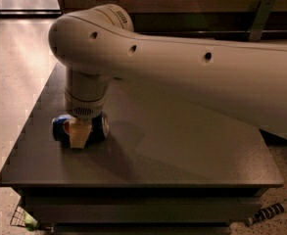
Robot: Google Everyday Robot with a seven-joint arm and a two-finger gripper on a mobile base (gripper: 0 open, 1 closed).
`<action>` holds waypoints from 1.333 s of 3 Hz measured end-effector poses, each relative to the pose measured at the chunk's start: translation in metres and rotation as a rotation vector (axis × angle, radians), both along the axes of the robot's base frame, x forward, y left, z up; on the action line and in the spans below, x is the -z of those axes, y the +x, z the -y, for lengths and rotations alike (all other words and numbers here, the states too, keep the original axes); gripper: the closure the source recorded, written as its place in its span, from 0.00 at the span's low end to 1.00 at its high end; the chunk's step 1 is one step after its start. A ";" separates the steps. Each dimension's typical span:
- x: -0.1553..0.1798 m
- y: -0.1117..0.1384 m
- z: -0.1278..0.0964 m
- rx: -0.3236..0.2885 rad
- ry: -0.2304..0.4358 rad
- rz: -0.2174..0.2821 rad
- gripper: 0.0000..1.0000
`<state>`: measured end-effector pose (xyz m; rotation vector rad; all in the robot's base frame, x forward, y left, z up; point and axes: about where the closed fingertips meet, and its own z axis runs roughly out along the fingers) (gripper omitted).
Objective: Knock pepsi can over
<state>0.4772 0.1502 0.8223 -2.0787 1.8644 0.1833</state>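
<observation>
The pepsi can (97, 129) lies on its side near the left front of the dark grey table (182, 160). It is dark blue, with a red and white logo showing at its left end. My gripper (78, 140) hangs straight down from the big white arm (182, 67) and sits right at the middle of the can, its tan tip in front of the can and down at the table top. The part of the can behind the gripper is hidden.
The white arm spans the back and right of the table and hides what lies there. The table's left edge (30, 121) is close to the can. On the floor lie a wire basket (19, 218) and a striped object (273, 212).
</observation>
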 end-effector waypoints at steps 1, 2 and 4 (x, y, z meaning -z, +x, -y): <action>0.000 -0.001 -0.001 -0.002 -0.001 0.000 0.68; 0.001 -0.002 -0.001 -0.004 -0.003 0.000 0.43; 0.001 -0.003 -0.002 -0.008 -0.005 0.000 0.00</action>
